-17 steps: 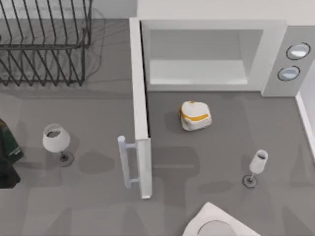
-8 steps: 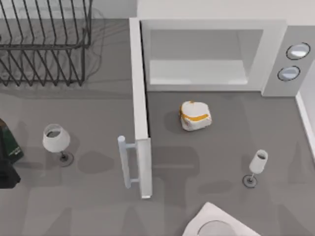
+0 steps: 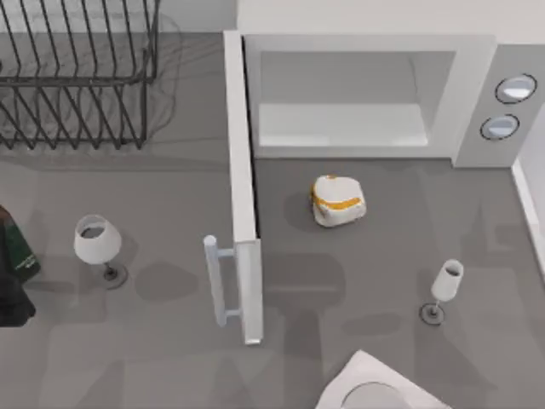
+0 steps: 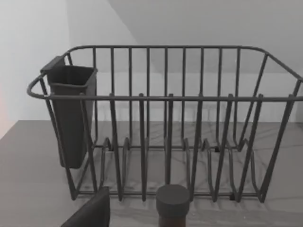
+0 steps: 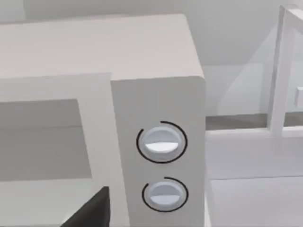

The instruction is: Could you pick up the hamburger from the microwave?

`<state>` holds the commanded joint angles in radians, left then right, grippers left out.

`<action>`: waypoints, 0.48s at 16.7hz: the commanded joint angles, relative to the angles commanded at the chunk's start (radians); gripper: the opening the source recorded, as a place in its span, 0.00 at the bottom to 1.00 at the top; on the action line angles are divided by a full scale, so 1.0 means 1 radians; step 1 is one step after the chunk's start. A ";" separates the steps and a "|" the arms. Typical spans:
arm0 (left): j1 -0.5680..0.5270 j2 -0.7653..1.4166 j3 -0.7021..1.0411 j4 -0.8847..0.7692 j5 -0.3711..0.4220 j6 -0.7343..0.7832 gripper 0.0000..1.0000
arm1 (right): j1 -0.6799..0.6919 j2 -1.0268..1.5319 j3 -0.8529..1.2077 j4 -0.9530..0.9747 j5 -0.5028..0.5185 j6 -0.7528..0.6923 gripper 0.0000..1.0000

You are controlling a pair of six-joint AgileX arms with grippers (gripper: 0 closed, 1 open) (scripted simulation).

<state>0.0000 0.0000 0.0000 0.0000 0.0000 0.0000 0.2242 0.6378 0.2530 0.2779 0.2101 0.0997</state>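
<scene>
Top view: microwave (image 3: 366, 94) at the back of the grey bench (image 3: 170, 358), door (image 3: 241, 187) swung wide open, cavity bare. Hamburger (image 3: 338, 201) sits on the bench just in front of the cavity opening, outside it, right of the door. Two dials (image 3: 508, 106) on the microwave's right panel. Black wire rack (image 3: 77, 77) back left. One wine glass (image 3: 95, 243) left of the door, another wine glass (image 3: 443, 288) front right, both upright. White plate (image 3: 375, 392) at the front edge. Left arm (image 3: 13, 273) at the far left edge; tool state cannot tell.

Left wrist view: wire rack (image 4: 165, 127) with dark cutlery cup (image 4: 71, 113), ahead.

Right wrist view: microwave (image 5: 118, 94) front, dials (image 5: 162, 165); right tool state cannot tell.
</scene>
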 joint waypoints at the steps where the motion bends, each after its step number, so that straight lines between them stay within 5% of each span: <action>1: 0.000 0.000 0.000 0.000 0.000 0.000 1.00 | 0.032 0.091 0.035 0.039 0.030 0.014 1.00; 8: 0.000 0.000 0.000 0.000 0.000 0.000 1.00 | 0.270 0.776 0.297 0.332 0.256 0.122 1.00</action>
<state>0.0000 0.0000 0.0000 0.0000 0.0000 0.0000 0.4946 1.4138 0.5497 0.6101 0.4658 0.2221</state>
